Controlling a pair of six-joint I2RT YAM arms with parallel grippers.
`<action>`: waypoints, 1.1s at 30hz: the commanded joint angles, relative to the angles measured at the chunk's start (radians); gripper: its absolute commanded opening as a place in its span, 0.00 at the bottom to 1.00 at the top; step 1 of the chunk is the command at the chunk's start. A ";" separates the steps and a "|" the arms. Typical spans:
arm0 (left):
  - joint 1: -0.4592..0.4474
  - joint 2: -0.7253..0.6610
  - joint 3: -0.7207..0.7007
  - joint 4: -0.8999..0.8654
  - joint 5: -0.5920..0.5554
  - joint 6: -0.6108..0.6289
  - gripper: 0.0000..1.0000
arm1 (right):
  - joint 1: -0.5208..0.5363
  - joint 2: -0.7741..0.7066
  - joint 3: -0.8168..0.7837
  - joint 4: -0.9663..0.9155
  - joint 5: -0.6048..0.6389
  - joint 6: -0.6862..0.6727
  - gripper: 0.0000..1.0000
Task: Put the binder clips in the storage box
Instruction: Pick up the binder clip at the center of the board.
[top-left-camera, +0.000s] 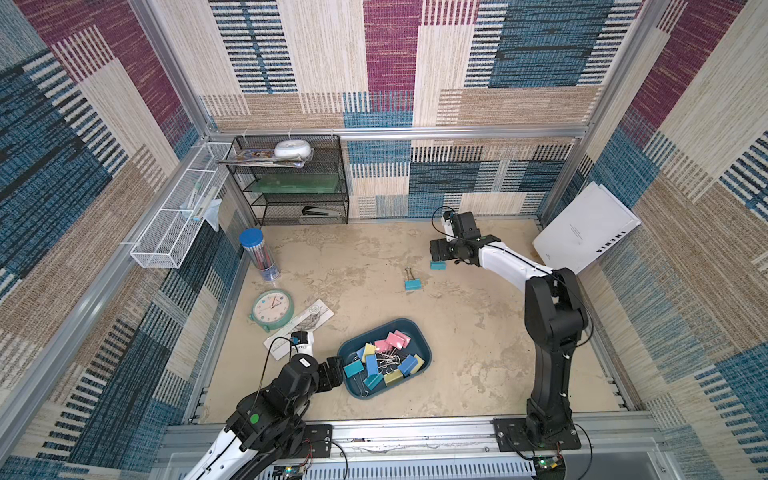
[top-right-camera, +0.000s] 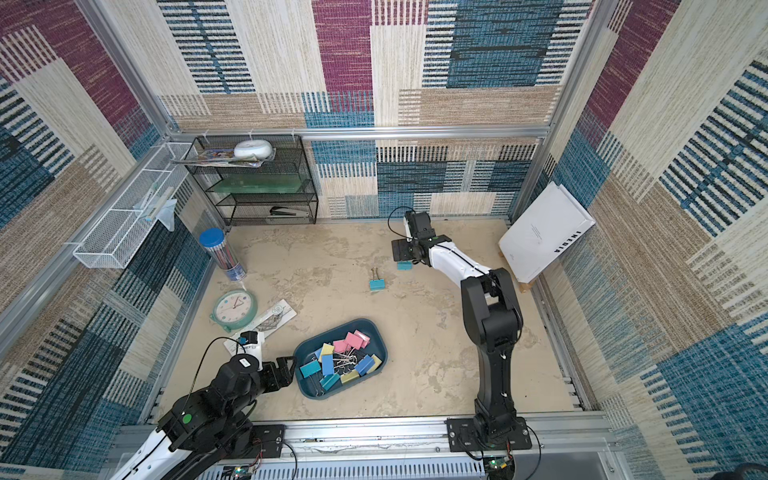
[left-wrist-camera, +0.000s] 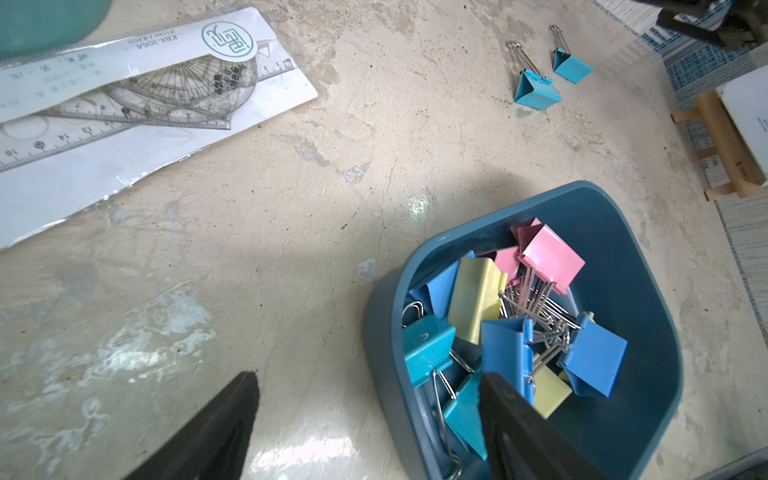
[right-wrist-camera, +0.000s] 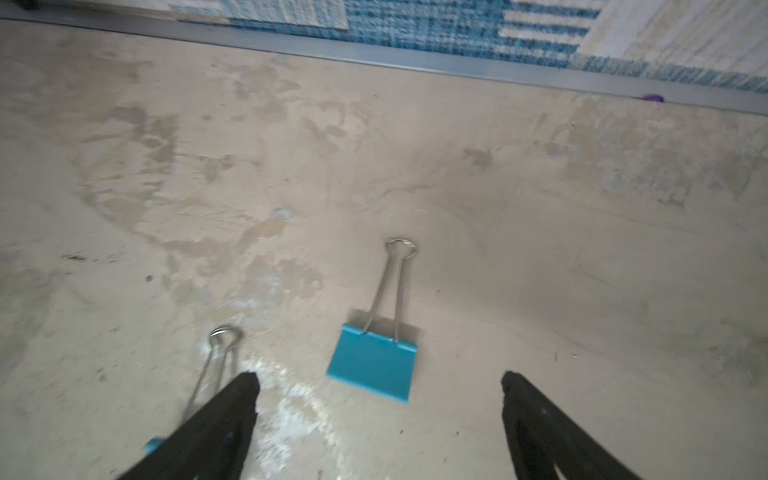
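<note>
The dark teal storage box (top-left-camera: 419, 332) (top-right-camera: 376, 332) (left-wrist-camera: 623, 232) sits at the front middle of the table and holds several binder clips (top-left-camera: 376, 359) (left-wrist-camera: 478, 299) in pink, yellow, blue and teal. Two teal binder clips lie on the bare table further back, one (top-left-camera: 412, 284) (top-right-camera: 376, 284) in the open. The other (top-left-camera: 438, 265) (right-wrist-camera: 372, 365) lies just under my right gripper (top-left-camera: 438, 254) (right-wrist-camera: 379, 378), which is open above it. My left gripper (top-left-camera: 334, 368) (left-wrist-camera: 368, 378) is open and empty, straddling the box's left rim. In the left wrist view both loose clips (left-wrist-camera: 536, 89) show.
A green clock (top-left-camera: 272, 309), a packet of rulers (top-left-camera: 305, 322) and a pencil tube (top-left-camera: 259, 255) stand at the left. A black mesh rack (top-left-camera: 291, 178) and a white wire basket (top-left-camera: 178, 216) are at the back left. A white book (top-left-camera: 586, 226) leans on the right wall.
</note>
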 joint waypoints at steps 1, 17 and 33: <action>0.000 0.003 0.000 0.009 -0.020 0.000 0.87 | 0.004 0.086 0.092 -0.097 -0.029 0.004 0.94; 0.000 0.004 -0.001 0.007 -0.023 -0.003 0.87 | 0.000 0.151 0.044 -0.091 -0.085 0.037 0.88; 0.000 0.003 -0.001 0.007 -0.022 -0.002 0.87 | 0.026 0.142 0.037 -0.156 -0.061 0.046 0.54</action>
